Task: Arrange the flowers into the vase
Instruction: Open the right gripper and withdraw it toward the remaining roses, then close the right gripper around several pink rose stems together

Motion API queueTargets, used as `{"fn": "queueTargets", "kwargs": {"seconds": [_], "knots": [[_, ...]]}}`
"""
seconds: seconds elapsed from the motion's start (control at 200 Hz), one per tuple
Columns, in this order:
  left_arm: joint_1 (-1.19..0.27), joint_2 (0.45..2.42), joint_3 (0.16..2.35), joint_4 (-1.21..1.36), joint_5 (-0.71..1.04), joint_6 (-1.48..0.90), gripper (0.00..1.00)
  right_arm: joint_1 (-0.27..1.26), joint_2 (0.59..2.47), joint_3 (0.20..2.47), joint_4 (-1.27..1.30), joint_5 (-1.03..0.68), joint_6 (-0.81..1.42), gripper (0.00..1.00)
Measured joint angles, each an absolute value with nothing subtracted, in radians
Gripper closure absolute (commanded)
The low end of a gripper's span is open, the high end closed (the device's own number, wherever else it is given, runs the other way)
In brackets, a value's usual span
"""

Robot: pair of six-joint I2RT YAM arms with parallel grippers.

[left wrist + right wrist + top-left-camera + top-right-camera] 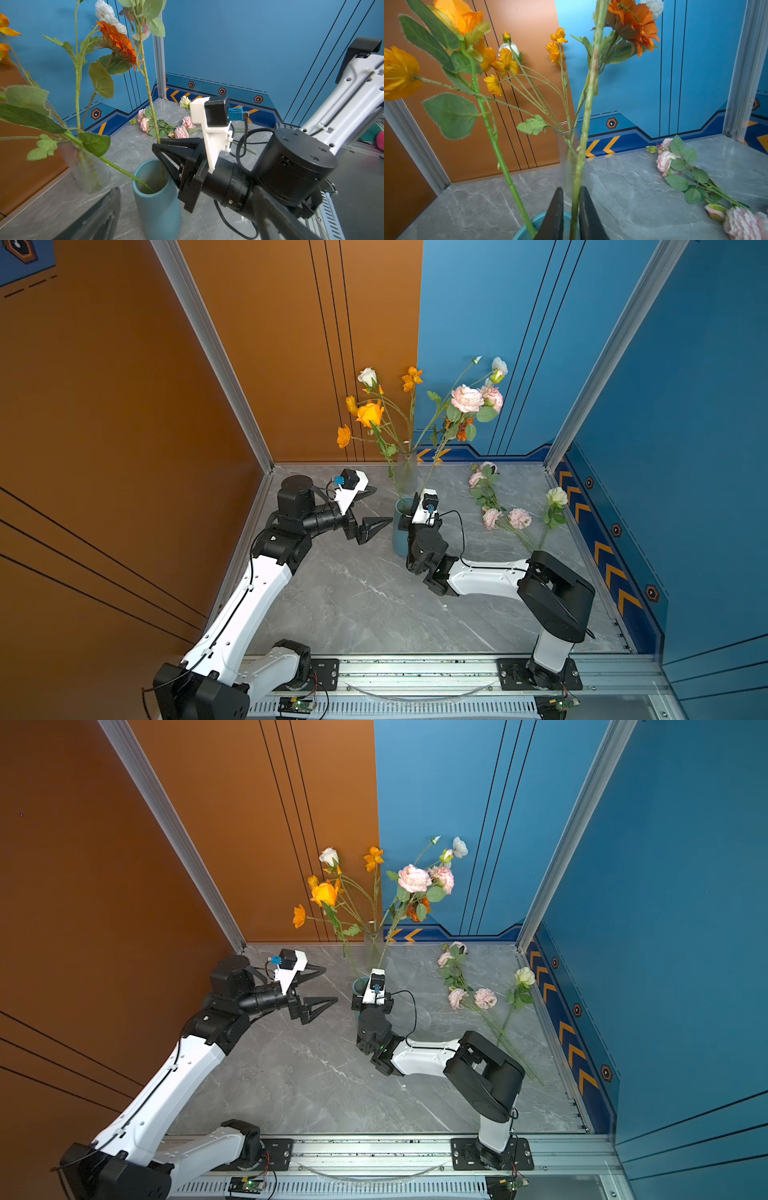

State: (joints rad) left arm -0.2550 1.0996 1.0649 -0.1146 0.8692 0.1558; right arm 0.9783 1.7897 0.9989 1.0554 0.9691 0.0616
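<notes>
A blue vase (400, 533) (158, 203) stands mid-table with two flowers in it: an orange rose (369, 413) and a pink-bloomed stem (583, 135). My right gripper (572, 190) is over the vase's mouth. Its jaws stand slightly open around that stem, with a gap on one side. My left gripper (383, 505) hangs wide open and empty just left of the vase. More flowers lie on the table at the right: pink ones (505, 516) and a cream one (556, 497). A clear glass vase (406, 475) behind holds several orange and white blooms and an orange sunflower (118, 41).
The orange wall (124, 406) runs close along the left arm. The blue wall (685, 406) and its metal post (598, 377) bound the right side. A metal rail (415, 672) with both arm bases runs along the table's front edge.
</notes>
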Motion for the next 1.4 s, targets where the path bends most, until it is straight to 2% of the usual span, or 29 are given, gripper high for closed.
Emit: {"fn": "queueTargets", "kwargs": {"seconds": [0.125,0.305,0.571,0.731,0.841,0.926,1.146,1.337,1.397], "knots": [[-0.255,1.100,1.065,-0.115,0.869,0.156,0.02,0.977,1.779,0.998,1.026,0.962,0.087,0.75],[-0.255,1.100,1.065,-0.115,0.869,0.156,0.02,0.976,1.776,0.997,1.003,0.950,0.105,0.67],[-0.254,1.100,1.065,-0.115,0.870,0.156,0.02,0.979,1.737,0.975,0.977,0.939,0.080,0.34],[-0.253,1.100,1.065,-0.115,0.876,0.155,0.02,0.978,1.593,0.927,0.853,0.926,0.060,0.26],[-0.253,1.100,1.065,-0.114,0.875,0.155,0.02,0.933,1.445,0.923,0.633,0.854,0.118,0.15],[-0.253,1.100,1.065,-0.115,0.873,0.152,0.02,0.862,1.330,0.921,0.447,0.771,0.194,0.00],[-0.304,1.124,1.063,-0.107,0.842,0.149,0.02,0.661,1.128,0.918,-0.010,0.612,0.272,0.00],[-0.492,1.148,1.045,-0.096,0.773,0.162,0.02,0.202,1.099,0.940,-0.339,0.377,0.336,0.00],[-0.561,1.161,1.031,-0.093,0.741,0.168,0.02,0.056,1.123,0.941,-0.402,0.295,0.349,0.04]]}}
